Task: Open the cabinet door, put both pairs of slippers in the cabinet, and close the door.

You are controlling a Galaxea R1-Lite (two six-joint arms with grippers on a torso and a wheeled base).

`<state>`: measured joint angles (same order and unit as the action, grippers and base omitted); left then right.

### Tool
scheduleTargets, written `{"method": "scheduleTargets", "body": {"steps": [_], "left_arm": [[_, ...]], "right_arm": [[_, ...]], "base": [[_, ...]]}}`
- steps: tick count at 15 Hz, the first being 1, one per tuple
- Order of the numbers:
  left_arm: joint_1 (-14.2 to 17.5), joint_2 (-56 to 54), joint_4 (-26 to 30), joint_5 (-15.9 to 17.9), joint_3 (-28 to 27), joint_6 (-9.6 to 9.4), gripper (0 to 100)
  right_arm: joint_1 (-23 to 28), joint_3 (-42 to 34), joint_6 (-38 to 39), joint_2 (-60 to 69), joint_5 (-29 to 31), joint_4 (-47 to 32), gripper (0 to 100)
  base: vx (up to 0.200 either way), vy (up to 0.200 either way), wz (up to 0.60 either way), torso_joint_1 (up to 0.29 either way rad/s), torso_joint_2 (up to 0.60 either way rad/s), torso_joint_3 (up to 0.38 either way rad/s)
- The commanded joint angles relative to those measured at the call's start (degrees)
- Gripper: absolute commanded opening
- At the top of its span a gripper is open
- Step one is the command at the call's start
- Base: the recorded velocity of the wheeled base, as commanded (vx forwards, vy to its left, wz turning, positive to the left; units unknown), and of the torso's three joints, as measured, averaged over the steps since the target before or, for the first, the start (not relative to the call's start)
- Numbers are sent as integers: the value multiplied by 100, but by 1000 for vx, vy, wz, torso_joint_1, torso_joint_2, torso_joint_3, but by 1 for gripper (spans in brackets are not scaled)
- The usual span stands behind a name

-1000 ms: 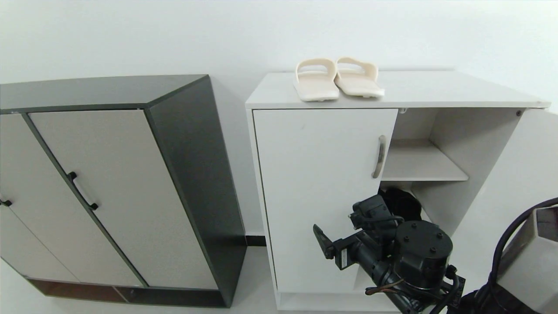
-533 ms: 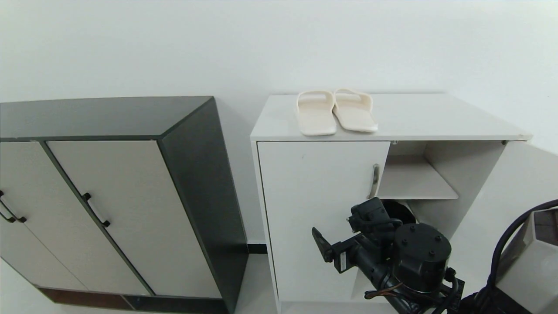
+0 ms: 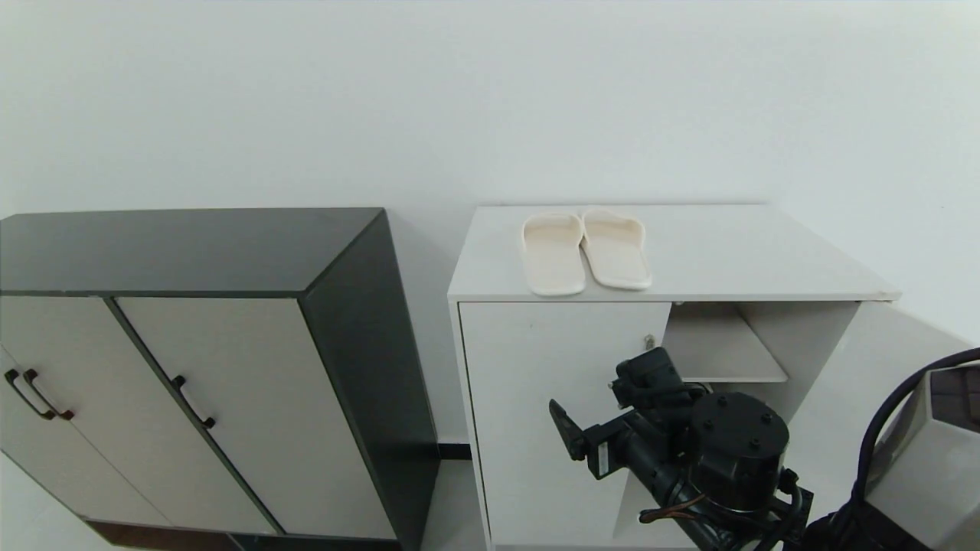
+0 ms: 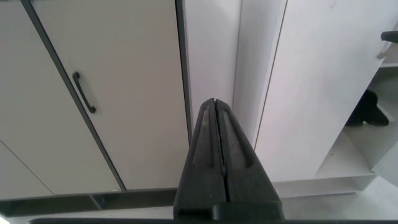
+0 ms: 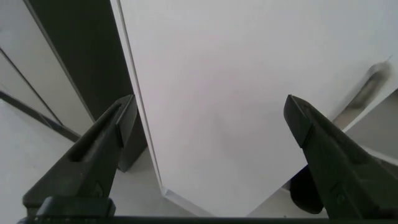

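Slippers point(image 3: 586, 251): cream pair side by side on white cabinet point(image 3: 727, 260) top, right bay open | dark cabinet point(image 3: 230, 252) just left, white wall point(image 3: 459, 99) behind | left gripper point(image 4: 214, 109) pressed together | right gripper point(image 5: 209, 102) spread, facing shut left door point(image 3: 551, 398).

Head camera looks forward and down on dark cabinet point(image 3: 360, 367) and white cabinet point(image 3: 727, 252). Both wrist cameras face its door point(image 5: 249, 93) from nearer, a part all views share.

Cream slippers point(image 3: 593, 252) atop white cabinet point(image 3: 727, 256)
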<state>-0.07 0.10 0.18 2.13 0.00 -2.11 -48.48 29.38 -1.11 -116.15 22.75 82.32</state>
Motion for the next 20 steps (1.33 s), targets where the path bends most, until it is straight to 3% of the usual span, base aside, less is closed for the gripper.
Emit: {"method": "scheduleTargets", "body": {"steps": [1, 8, 14, 17, 18, 20], "left_arm": [[7, 8, -1, -2, 0, 0, 0], [-1, 8, -1, -2, 0, 0, 0], [-1, 8, -1, -2, 0, 0, 0], [-1, 8, -1, -2, 0, 0, 0], [-1, 8, -1, -2, 0, 0, 0], [-1, 8, -1, -2, 0, 0, 0]], "right_arm": [[-3, -2, -3, -30, 2, 3, 100], [-3, -38, -12, -83, -25, 161, 100], [32, 15, -390, -426, 72, 574, 100], [-3, 226, -91, 110, 133, -612, 100], [-144, 437, 313, 699, 169, -1737, 100], [-285, 929, 770, 1235, 511, -3152, 100]], "base": [[0, 0, 0, 227, -525, -315], [0, 0, 0, 237, -556, -317], [0, 0, 0, 54, -115, -64], [0, 0, 0, 0, 0, 0], [0, 0, 0, 0, 0, 0], [0, 0, 0, 0, 0, 0]]}}
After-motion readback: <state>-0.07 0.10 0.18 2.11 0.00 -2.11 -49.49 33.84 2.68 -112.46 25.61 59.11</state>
